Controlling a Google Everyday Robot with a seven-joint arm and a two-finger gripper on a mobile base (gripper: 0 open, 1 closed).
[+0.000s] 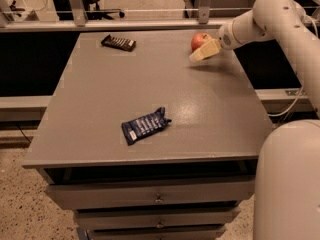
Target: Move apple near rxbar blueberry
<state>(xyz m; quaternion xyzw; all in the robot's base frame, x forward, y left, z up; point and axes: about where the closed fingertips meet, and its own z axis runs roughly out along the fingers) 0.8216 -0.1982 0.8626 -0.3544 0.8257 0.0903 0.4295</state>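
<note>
Toward the upper right of the frame, the gripper (pixel 204 52) sits against the red apple (pixel 199 39) at the table's (pixel 100 109) far edge, and I cannot tell whether it has closed on it, presumably readying to carry it to the rxbar blueberry (pixel 145 125), which lies well apart near the front.

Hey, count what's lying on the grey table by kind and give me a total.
Snack bars: 2, the rxbar blueberry and a dark bar wrapper
Apples: 1, the apple, with the gripper close beside it at the far right
Total: 3
</note>
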